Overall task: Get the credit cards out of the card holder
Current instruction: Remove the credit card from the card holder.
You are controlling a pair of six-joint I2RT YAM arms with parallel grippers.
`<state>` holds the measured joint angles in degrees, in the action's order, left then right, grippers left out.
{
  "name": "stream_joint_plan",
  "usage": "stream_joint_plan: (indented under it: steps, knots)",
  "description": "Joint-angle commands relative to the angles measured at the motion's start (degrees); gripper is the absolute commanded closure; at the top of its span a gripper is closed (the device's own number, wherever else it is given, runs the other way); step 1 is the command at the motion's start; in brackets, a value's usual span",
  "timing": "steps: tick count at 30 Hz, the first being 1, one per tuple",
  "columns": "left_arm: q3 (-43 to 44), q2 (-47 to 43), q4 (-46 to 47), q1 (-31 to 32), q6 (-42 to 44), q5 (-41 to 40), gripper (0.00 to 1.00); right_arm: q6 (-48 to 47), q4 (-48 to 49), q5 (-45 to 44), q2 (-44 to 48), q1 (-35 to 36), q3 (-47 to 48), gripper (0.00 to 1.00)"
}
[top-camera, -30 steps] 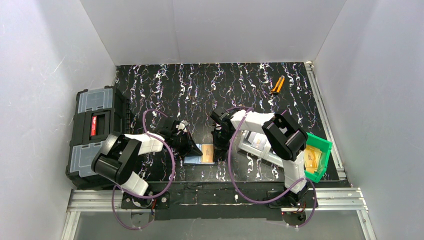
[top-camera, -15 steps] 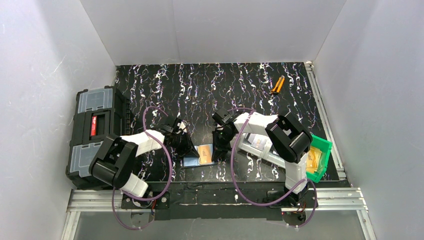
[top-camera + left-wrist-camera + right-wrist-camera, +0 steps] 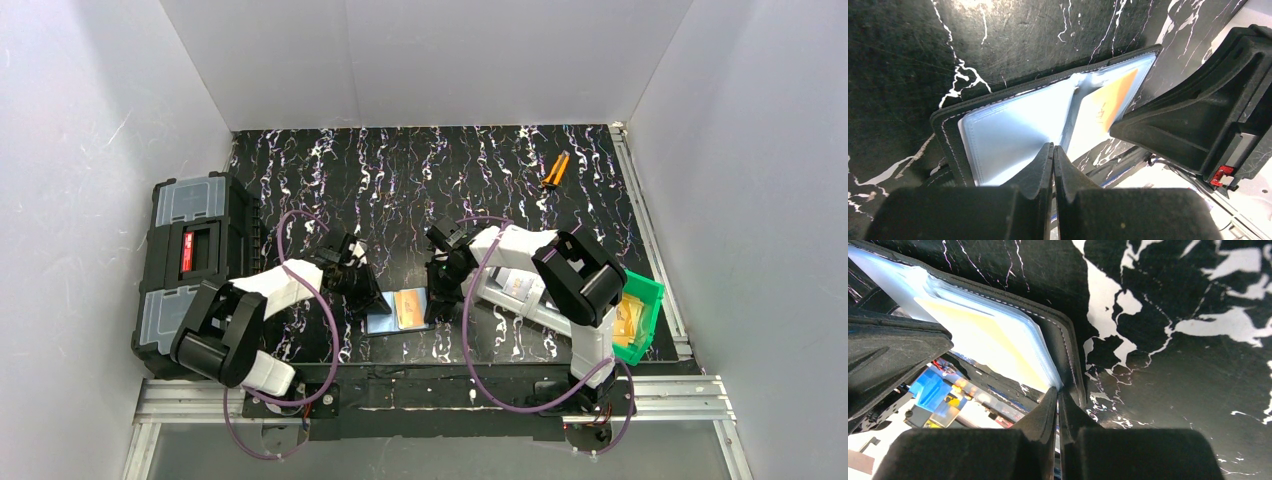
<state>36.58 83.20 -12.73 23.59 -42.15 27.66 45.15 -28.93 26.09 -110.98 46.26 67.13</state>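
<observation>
The holder (image 3: 385, 322) lies open, an orange card (image 3: 410, 305) in its right pocket. Left fingers (image 3: 1044, 161), shut, rest on its left half; right fingers (image 3: 1050, 402), shut, meet its right edge.

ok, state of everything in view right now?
card holder: open, lying flat on the table, inside up.
orange card: inside the right-hand pocket, not out yet.
left jaws: shut, tips on the holder near its fold.
right jaws: shut, tips at the holder's right edge.
toolbox: lid closed.
orange-handled tool: lying at the back of the table.
green bin: holds yellow items.
</observation>
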Motion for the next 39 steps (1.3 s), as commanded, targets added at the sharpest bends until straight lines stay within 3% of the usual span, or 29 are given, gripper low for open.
stream_joint_plan:
  steps: [1, 3, 5, 8, 24, 31, 34, 36, 39]
  knots:
    - [1.12, -2.39, -0.73, -0.57, 1.21, 1.95, 1.0, -0.5, 5.24, -8.82, -1.86, 0.06, -1.83, 0.93]
    - [0.13, -2.48, 2.21, -0.55, 0.22, 3.86, 1.0, -0.67, 5.14, -8.57, -2.23, 0.06, -1.62, 0.94]
    - [-0.29, -2.47, 4.1, -0.57, -0.39, 3.86, 0.9, -0.68, 5.09, -8.4, -2.63, 0.06, -1.41, 0.94]
    - [-0.07, -1.51, 5.42, -0.56, -0.62, 3.27, 0.84, -0.82, 4.93, -8.33, -2.9, 0.06, -1.24, 0.95]
    - [0.39, 6.5, 11.39, -0.52, -1.05, 5.81, 0.76, -1.22, 4.41, -8.02, -3.39, 0.06, -0.71, 0.95]
    - [-1.16, 7.89, 15.84, -0.56, -3.29, 7.2, 0.8, -1.33, 4.31, -7.96, -3.83, 0.06, -0.25, 0.96]
    - [-1.81, 8.11, 17.19, -0.56, -4.3, 7.79, 0.88, -1.34, 4.32, -7.97, -3.81, 0.06, -0.34, 0.96]
    - [-1.86, 7.71, 16.87, -0.55, -4.43, 7.88, 0.99, -1.37, 4.25, -8.02, -3.82, 0.06, -0.34, 0.96]
    - [-1.95, 6.27, 14.79, -0.57, -4.14, 6.87, 1.0, -1.34, 4.17, -8.1, -3.74, 0.06, -0.51, 0.96]
